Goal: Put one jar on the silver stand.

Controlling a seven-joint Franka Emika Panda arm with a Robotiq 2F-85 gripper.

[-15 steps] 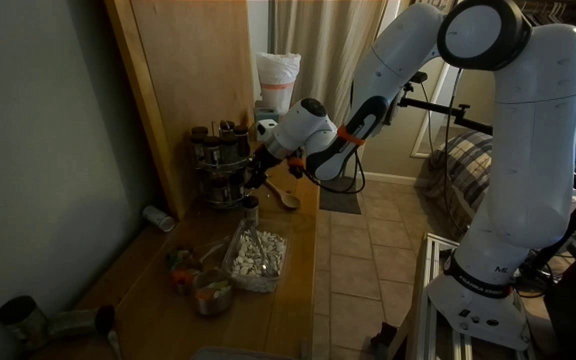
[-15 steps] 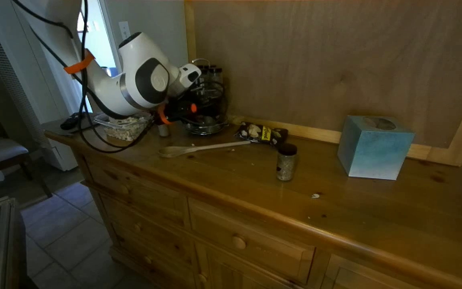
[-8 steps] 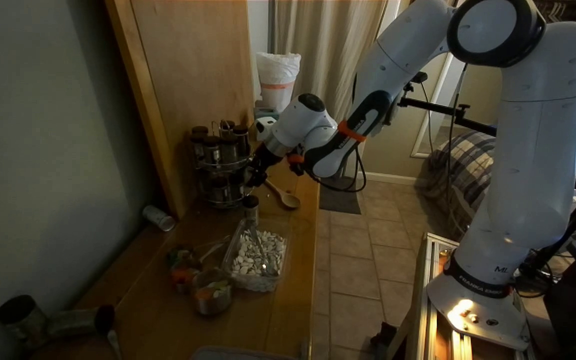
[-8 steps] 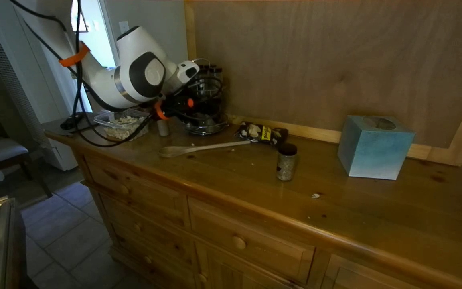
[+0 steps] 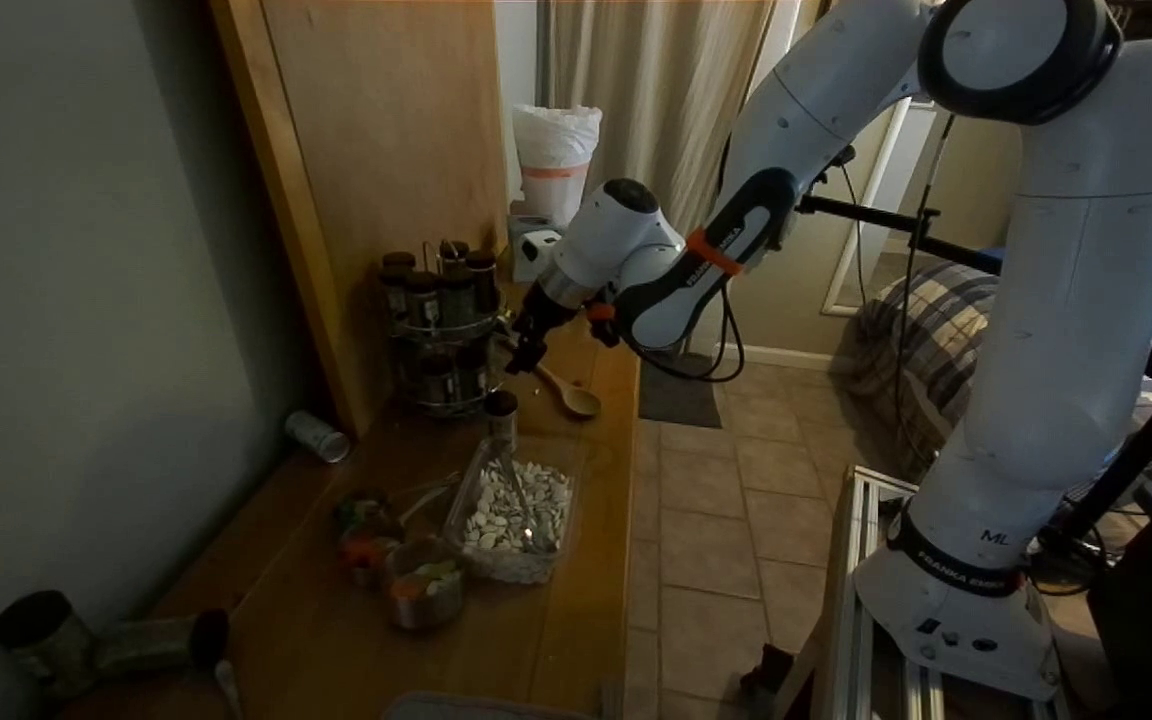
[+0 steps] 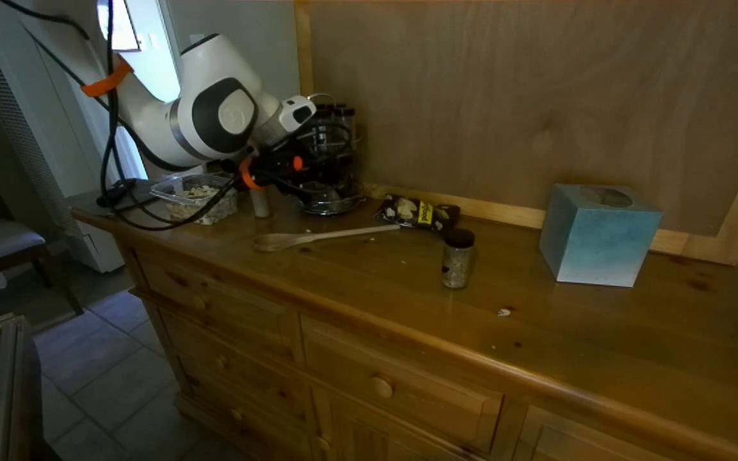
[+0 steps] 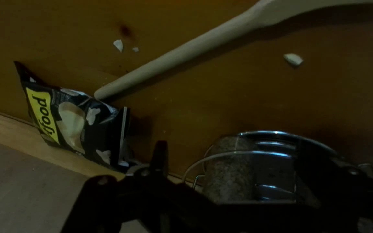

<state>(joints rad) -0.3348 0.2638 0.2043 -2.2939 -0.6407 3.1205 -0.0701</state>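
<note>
"Well, where was the jar (image 7: 228,176)?"
"It sat inside the silver stand (image 6: 334,206), on the tabletop (image 6: 599,339)."
"And the hand (image 5: 526,357)?"
"It was near the stand, with its fingers (image 7: 160,158) spread wide apart."

Left of the jaws in the wrist view, a black packet's (image 7: 76,124) yellow label (image 7: 42,113) reads "food", its start unclear. "FRANKA EMIKA" marks the forearm (image 5: 693,282) behind them and, well apart, the robot base (image 5: 961,615), under "ML".
</note>
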